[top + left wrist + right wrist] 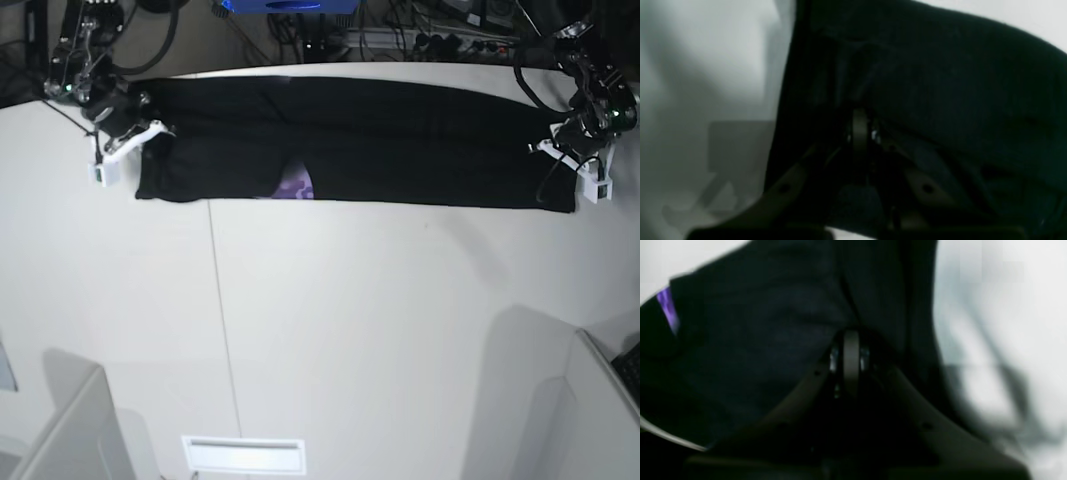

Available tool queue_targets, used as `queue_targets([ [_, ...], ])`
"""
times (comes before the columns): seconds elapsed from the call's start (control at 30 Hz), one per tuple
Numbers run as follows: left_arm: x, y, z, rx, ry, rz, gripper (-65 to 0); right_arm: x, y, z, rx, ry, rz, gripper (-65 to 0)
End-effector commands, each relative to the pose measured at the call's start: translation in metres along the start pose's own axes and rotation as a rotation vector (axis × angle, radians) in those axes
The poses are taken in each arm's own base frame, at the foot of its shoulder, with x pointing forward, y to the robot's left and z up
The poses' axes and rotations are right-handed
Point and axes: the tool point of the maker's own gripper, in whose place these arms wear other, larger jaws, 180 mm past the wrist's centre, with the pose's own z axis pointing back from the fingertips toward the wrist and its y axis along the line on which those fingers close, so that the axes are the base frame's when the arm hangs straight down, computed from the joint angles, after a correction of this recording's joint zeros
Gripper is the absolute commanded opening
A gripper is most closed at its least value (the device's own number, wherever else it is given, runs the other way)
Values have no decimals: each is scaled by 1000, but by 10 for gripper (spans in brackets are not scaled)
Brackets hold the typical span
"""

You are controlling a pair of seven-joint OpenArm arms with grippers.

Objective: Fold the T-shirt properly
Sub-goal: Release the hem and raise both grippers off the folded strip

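Note:
The black T-shirt (350, 150) is held up by both my grippers as a long folded band over the far part of the white table (380, 330). A patch of purple print (295, 185) shows at its front edge, and also in the right wrist view (668, 308). My right gripper (140, 135) is at the band's left end, shut on the black cloth (773, 323), with its fingertips (850, 356) pressed together. My left gripper (560, 150) is at the band's right end, shut on the cloth (957, 83), with its fingertips (860, 130) closed in the fabric.
Cables and a blue box (290, 5) sit behind the table's far edge. A seam (222, 330) runs down the table. A white slot plate (243, 455) lies near the front edge. Grey panels stand at the lower left (70, 430) and lower right (590, 410).

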Motion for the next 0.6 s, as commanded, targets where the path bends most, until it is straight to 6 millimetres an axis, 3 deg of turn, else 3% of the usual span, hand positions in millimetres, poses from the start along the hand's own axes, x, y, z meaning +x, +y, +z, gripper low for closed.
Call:
queue_targets([
  [0.0, 0, 5, -3, 20, 24, -1, -650, 18, -7, 0, -34, -35, 25, -650],
  [0.2, 22, -9, -35, -53, 30, 103, -650, 72, -10, -29, -79, -78, 66, -650],
  [0.33, 52, -22, -40, -90, -14, 125, -650, 112, -10, -43, -97, -107, 79, -650],
  [0.43, 76, -27, -35, -101, -64, 123, -650, 139, -1, -39, -88, -156, 99, -650],
  [0.57, 110, -27, -11, -81, -166, 75, -650, 165, 18, -16, -83, -211, 164, -650],
])
